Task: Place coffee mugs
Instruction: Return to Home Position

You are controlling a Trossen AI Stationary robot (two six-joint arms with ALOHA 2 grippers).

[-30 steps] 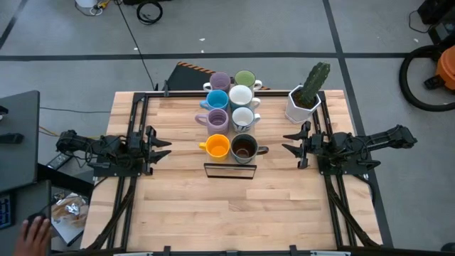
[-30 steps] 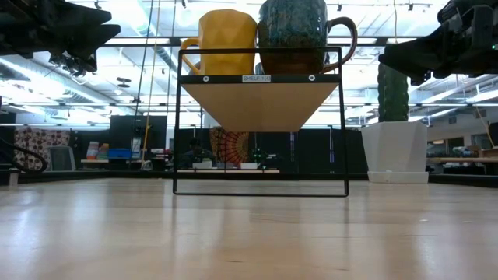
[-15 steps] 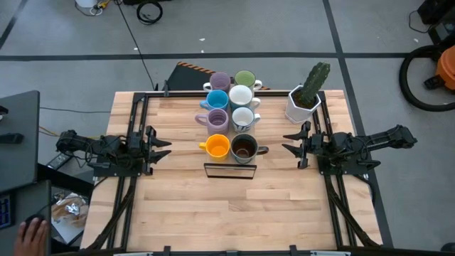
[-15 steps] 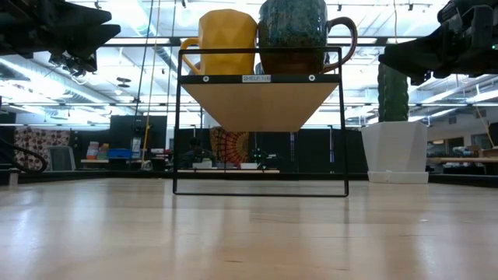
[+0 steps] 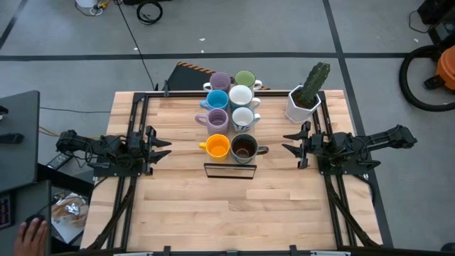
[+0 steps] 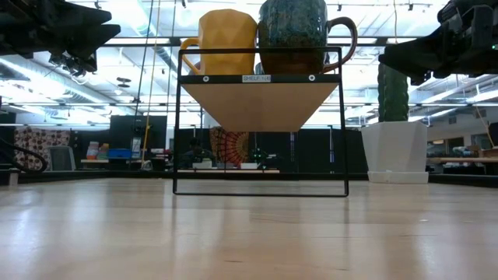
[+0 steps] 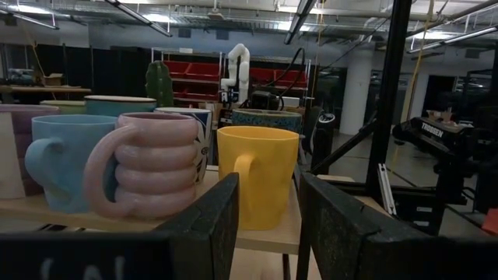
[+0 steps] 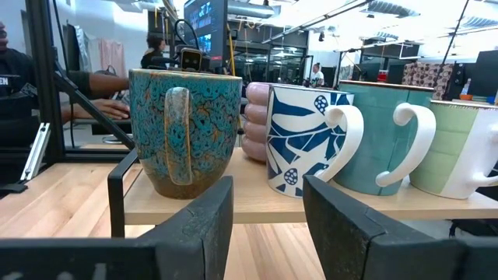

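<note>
Eight mugs stand in two rows on a raised wooden shelf [image 5: 229, 169] at the table's middle. From the far end they are lilac [image 5: 220, 80] and green [image 5: 245, 78], light blue [image 5: 217, 99] and white [image 5: 240, 95], lilac [image 5: 217, 119] and white [image 5: 243, 117], then orange [image 5: 217, 146] and a dark speckled one [image 5: 244, 148]. My left gripper [image 5: 165, 147] hovers open to the left of the shelf. My right gripper [image 5: 288, 141] hovers open to its right. Both point at the mugs and touch nothing. The left wrist view shows the orange mug [image 7: 257, 183], and the right wrist view shows the speckled mug [image 8: 185, 132].
A white faceted pot with a green cactus [image 5: 304, 99] stands at the far right, just beyond my right gripper. The shelf sits on a black wire frame [image 6: 261, 187]. Bare wooden tabletop [image 5: 227, 213] lies on the near side. A person's hand [image 5: 32, 232] shows off the table's near left corner.
</note>
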